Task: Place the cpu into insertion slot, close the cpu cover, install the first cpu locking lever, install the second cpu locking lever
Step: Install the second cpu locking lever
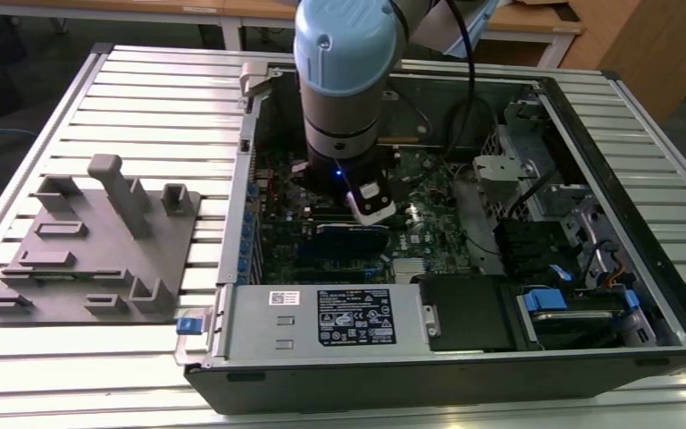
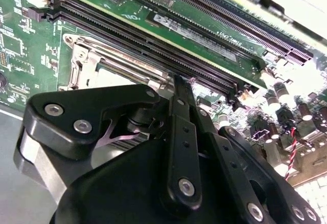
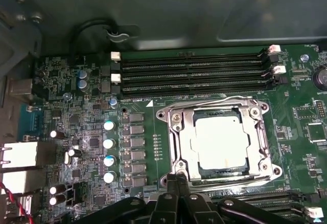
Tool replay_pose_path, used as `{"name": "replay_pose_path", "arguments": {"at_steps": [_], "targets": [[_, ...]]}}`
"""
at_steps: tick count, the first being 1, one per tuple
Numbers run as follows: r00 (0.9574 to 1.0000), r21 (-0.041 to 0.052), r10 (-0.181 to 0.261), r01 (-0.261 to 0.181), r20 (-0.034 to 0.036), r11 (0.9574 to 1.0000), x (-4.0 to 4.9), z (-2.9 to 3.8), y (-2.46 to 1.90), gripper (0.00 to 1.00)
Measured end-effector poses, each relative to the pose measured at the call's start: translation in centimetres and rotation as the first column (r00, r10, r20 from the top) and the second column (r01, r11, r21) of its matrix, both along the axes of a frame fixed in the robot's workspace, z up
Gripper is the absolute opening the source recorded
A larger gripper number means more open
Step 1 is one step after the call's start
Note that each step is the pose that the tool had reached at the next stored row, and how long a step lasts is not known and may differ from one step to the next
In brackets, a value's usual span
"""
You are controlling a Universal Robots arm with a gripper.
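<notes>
The cpu (image 3: 222,142), a pale silvery square, lies in the insertion slot (image 3: 219,171). The cpu cover (image 3: 176,132) is down flat around it, and the chip shows through the cover's window. One wire locking lever (image 3: 219,100) runs along the socket's edge by the memory slots. Another (image 3: 230,187) runs along the opposite edge. My gripper (image 3: 179,177) is shut, with its black fingertips together at that opposite edge of the cover. In the second wrist view the gripper (image 2: 180,81) points at the socket frame (image 2: 82,60) beside the cpu (image 2: 115,75). In the exterior view the gripper (image 1: 371,207) reaches down into the open computer case.
Long black memory slots (image 3: 194,70) lie beside the socket, and a row of capacitors (image 3: 109,142) stands on another side. A black-and-blue module (image 1: 349,234) sits near the gripper. The case walls (image 1: 606,170) ring the board. A grey fixture plate (image 1: 93,259) lies on the exterior view's left.
</notes>
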State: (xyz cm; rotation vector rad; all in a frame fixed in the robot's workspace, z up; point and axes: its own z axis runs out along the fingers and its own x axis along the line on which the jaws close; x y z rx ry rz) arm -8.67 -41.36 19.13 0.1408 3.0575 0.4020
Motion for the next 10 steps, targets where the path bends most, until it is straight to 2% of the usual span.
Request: {"name": "replay_pose_path", "arguments": {"at_steps": [10], "targets": [[1.0, -0.0001, 0.0, 0.0, -0.0001, 1.0, -0.6, -0.02, -0.01, 0.1]]}}
